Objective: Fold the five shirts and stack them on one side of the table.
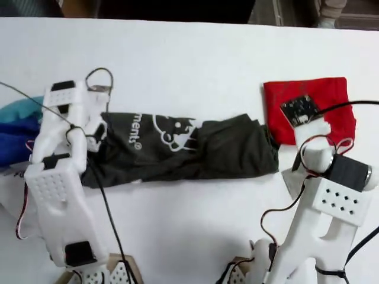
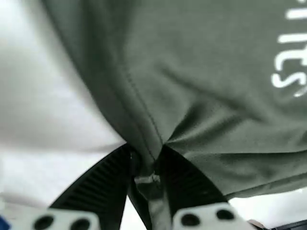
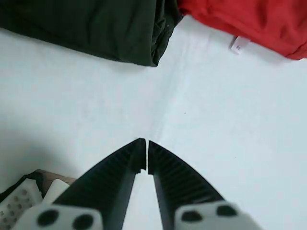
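Left gripper [image 2: 146, 162] I see pinched tight on an edge of the dark green shirt [image 1: 225, 151], lying across mid-frame | right gripper [image 3: 146, 155] closed on nothing over bare table [image 3: 230, 143] | red shirt [image 1: 331, 100] centre-right

White flat tabletop [image 1: 189, 53], 5 cloths.
Dark green printed shirt [image 1: 228, 151] across mid; red folded shirt [image 1: 331, 97] beside one end, blue fabric pile [image 1: 15, 127] at other.
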`<state>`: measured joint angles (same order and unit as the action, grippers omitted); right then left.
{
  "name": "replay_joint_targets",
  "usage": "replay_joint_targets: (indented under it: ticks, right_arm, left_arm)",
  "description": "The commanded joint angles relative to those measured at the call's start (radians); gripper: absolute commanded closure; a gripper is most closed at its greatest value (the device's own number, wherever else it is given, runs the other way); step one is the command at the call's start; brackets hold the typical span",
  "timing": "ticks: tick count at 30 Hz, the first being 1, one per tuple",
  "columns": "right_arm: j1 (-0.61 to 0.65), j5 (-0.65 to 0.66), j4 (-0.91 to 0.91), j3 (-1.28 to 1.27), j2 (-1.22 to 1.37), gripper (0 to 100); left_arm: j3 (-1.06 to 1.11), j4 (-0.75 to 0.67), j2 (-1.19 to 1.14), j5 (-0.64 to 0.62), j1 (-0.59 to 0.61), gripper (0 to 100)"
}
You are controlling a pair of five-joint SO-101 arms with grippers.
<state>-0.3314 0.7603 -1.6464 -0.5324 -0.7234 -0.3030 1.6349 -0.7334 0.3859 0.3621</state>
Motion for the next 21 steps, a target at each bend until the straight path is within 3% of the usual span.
replay_joint_targets:
  ticks: [1, 5, 12, 16, 21]
  right_arm:
    - [-0.048, 0.006, 0.093, -0.140, -0.042, 97.6]
    - [-0.116, 0.106, 0.275, -0.388, -0.094, 97.6]
    - [-0.358, 0.276, 0.547, -0.732, -0.246, 97.6]
    - [-0.418, 0.339, 0.687, -0.895, -0.311, 97.7]
    - [-0.432, 0.304, 0.777, -1.002, -0.374, 97.7]
  left_arm:
    - [-0.191, 0.094, -0.009, 0.051, 0.104, 97]
    - [-0.325, 0.155, 0.009, 0.080, 0.127, 98]
    - [-0.182, 0.155, 0.186, 0.080, 0.084, 98]
    - [-0.051, 0.155, 0.364, 0.075, -0.058, 98]
    - [0.005, 0.149, 0.549, 0.080, -0.302, 98]
